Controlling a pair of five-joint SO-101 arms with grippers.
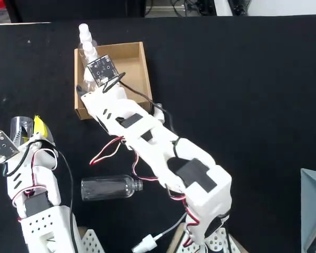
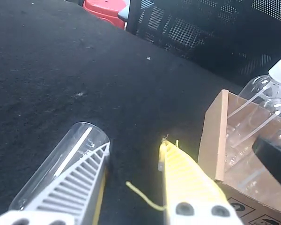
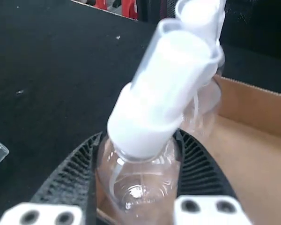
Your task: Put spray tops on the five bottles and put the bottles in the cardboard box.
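No word, number or brand can be read anywhere; the outer wall of the cardboard box [image 2: 213,140] bears a few small dark printed marks [image 2: 253,209] near its lower corner in the left wrist view; they are cut off at the picture's edge and too partial to make out.

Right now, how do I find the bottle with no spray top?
Start at the cardboard box, then follow the right arm back from it. Beside that arm a clear bottle lies on its side. Unlike the bottles at the box, its neck is bare.
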